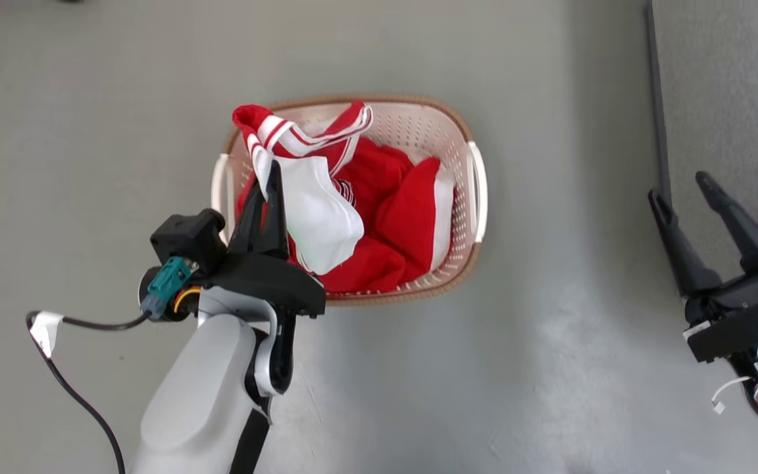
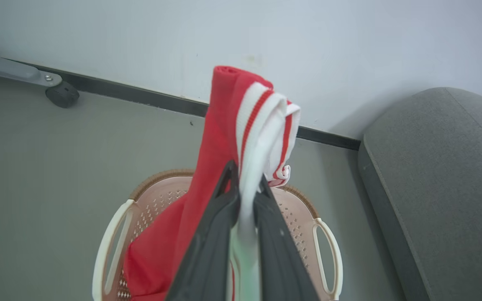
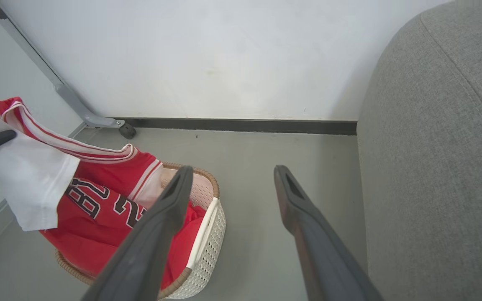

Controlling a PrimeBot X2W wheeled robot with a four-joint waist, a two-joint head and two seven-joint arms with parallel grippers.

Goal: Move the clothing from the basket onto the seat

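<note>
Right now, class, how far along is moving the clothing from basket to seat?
Done: nothing visibly on the seat yet. In hand: the left gripper is shut on the jersey, held up, its lower part in the basket. Left: carry it over, then the second red garment in the basket; the right gripper is open, empty.

Clothing [image 1: 392, 224] in basket [image 1: 418, 125], left of seat [image 1: 728, 99]

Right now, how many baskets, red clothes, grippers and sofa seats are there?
laundry basket: 1
Red garments: 2 (jersey lifted partly out, shorts lying in the basket)
Grippers: 2 (left gripper shut on the jersey, right gripper open)
sofa seat: 1
Total: 6
</note>
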